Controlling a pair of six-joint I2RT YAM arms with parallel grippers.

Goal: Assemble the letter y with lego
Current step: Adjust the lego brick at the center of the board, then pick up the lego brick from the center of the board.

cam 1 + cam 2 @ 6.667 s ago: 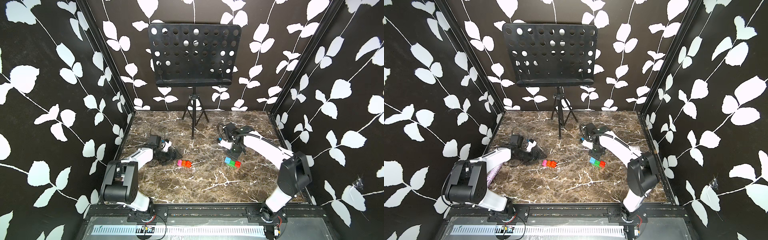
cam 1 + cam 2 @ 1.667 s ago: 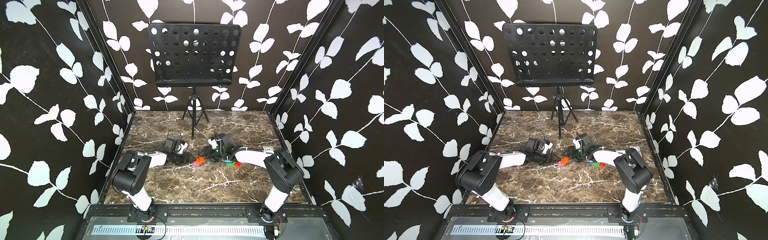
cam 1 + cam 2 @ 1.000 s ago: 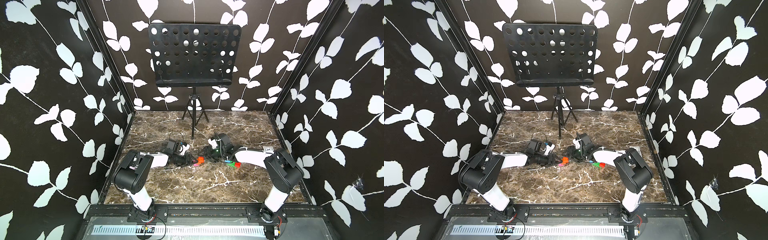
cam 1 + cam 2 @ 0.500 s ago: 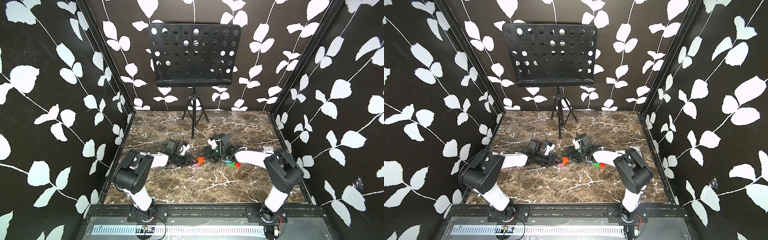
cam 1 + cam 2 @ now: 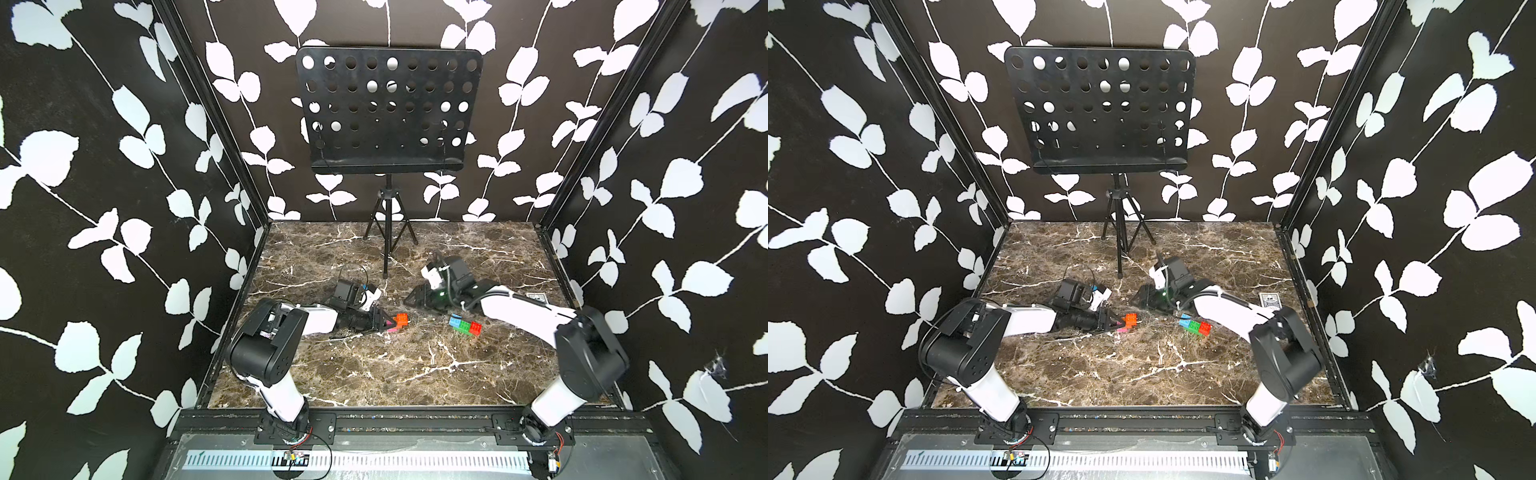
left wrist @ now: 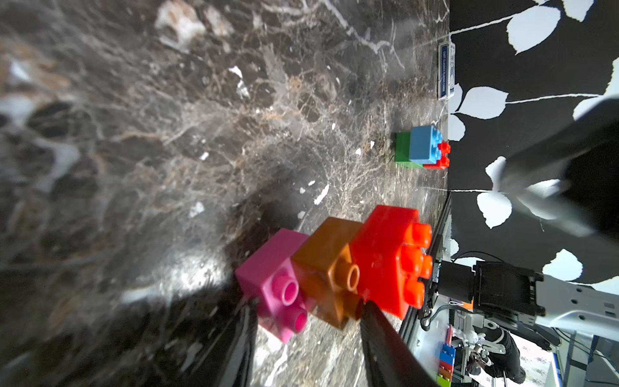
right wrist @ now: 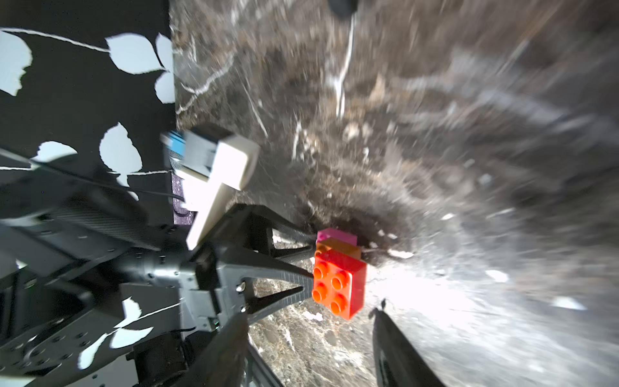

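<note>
In both top views a brown, white-veined marble table [image 5: 415, 374] is seen between black walls [image 5: 104, 208] printed with white leaves, with a perforated black music stand [image 5: 388, 112] at the back. The left gripper [image 5: 384, 323] lies low near the middle, closed on a short stack [image 5: 399, 322] of studded plastic bricks, and the right gripper [image 5: 409, 298] is near it. A green brick [image 5: 463, 327] carrying a blue brick [image 5: 455, 321] and a red brick [image 5: 476, 328] lies apart, beside the right arm, and a small card box [image 5: 536, 297] lies nearer the right wall. In the left wrist view the stack is resolved into a glossy pink brick [image 6: 274, 278], an orange brick [image 6: 326, 268] and a red-orange brick [image 6: 390, 254], pinched between two dark fingers [image 6: 378, 331]. In the blurred right wrist view the right gripper's jaws are shown wide apart with nothing between them, and the stack is just beyond them. Whether the stack rests on the marble cannot be told.
</note>
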